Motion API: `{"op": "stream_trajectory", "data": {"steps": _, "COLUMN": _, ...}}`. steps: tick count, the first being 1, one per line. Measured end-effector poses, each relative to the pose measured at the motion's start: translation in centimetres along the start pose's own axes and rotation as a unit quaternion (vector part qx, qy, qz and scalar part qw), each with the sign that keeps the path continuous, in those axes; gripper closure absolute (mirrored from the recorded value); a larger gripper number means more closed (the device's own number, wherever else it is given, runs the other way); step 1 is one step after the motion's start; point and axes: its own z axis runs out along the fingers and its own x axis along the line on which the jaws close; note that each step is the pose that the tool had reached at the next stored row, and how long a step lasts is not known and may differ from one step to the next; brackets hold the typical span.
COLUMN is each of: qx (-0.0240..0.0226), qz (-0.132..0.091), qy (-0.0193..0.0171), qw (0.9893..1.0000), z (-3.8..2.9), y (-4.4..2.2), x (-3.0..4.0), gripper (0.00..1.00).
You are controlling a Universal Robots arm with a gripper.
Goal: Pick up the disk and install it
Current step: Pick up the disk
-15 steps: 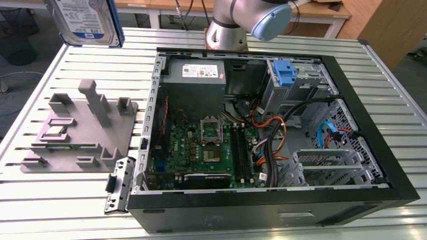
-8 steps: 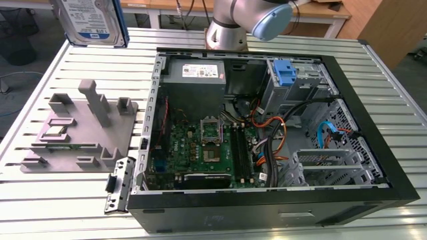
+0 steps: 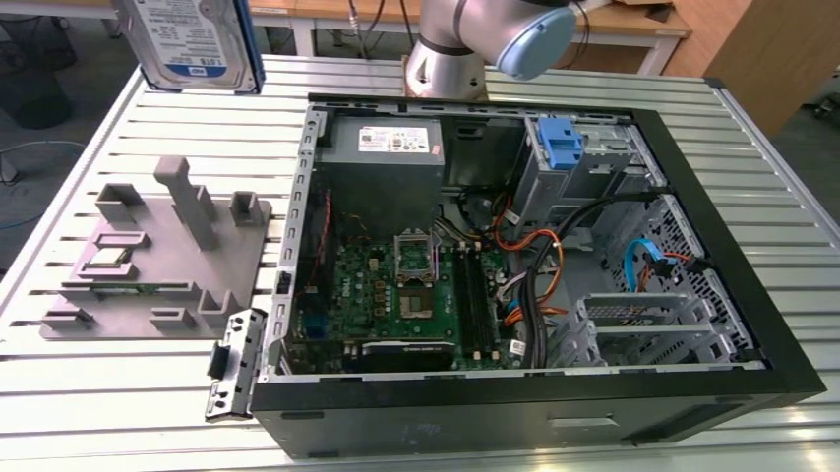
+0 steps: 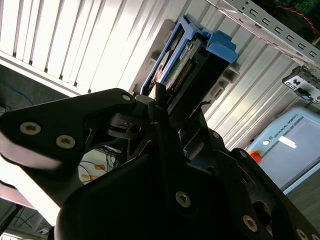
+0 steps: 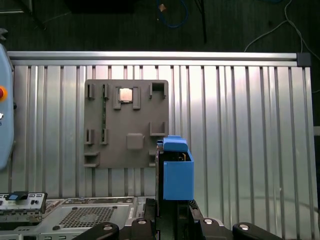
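One silver metal disk (image 3: 191,39) with blue plastic rails hangs clamped in the black gripper (image 5: 172,212) high over the slatted desk (image 3: 79,147); a tilt in this edge grip could jam insertion.

In the exterior view, the picture's top edge is cutting off the disk (image 3: 191,44) above its label and cropping the robot arm (image 3: 479,44) at a joint. In the second wrist view, the dark gripper (image 4: 175,105) body is covering the disk's near end and hiding where the jaws are meeting it. In the first wrist view, the disk is showing end-on, with its flat faces turning out of sight, and is masking one corner of the grey fixture plate (image 5: 125,125).
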Motion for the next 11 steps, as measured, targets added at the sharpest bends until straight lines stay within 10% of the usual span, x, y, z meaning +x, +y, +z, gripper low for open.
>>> {"op": "stream_trajectory", "data": {"steps": 11, "qx": 0.0000, "qz": 0.000, "qy": 0.0000, "qw": 1.0000, "z": -0.06, "y": -1.50, "x": -0.05, "gripper": 0.65}}
